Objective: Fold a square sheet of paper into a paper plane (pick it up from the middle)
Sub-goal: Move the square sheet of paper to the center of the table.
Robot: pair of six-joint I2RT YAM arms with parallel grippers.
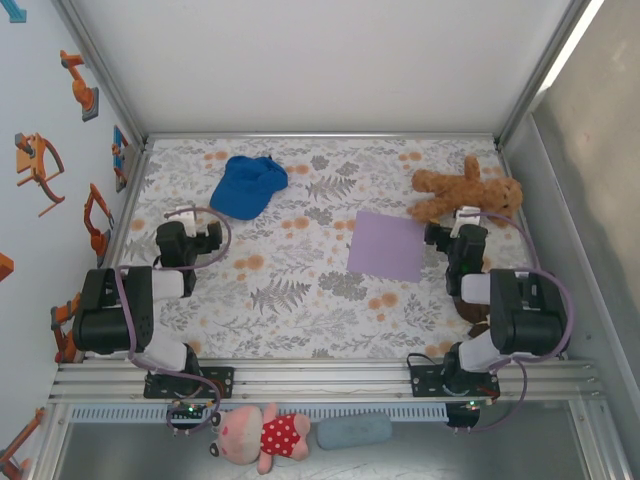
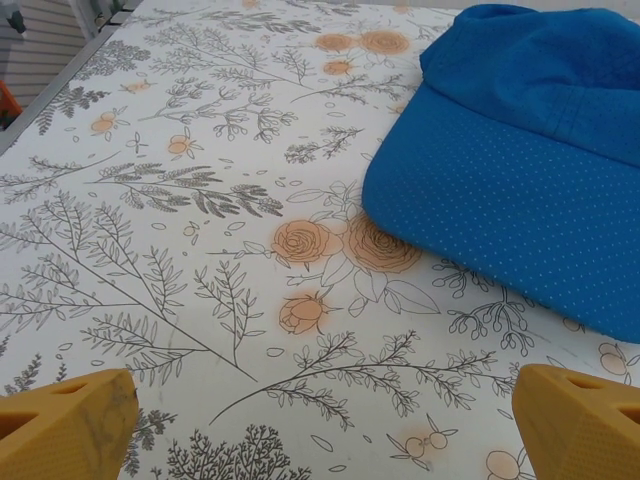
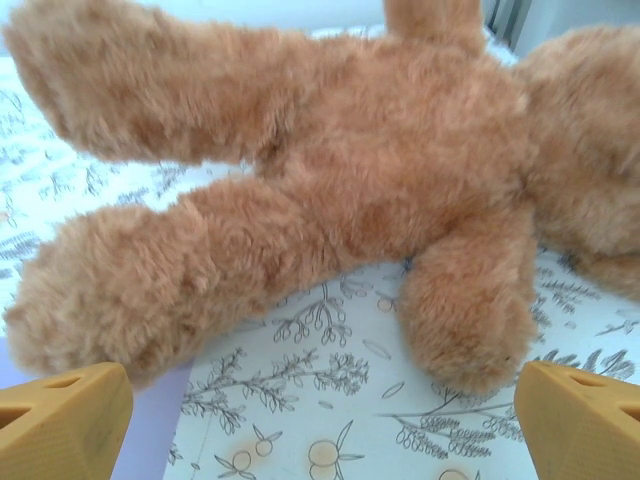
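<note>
Left pincer, right pincer apart; square sheet of paper flat, unfolded, lavender.

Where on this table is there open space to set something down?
The widest bare patch of table is the middle, bordered by the blue cap, the sheet of paper and the left gripper. The far strip between cap and teddy bear is also free. The right side is crowded: paper, bear and right gripper sit close together.
</note>
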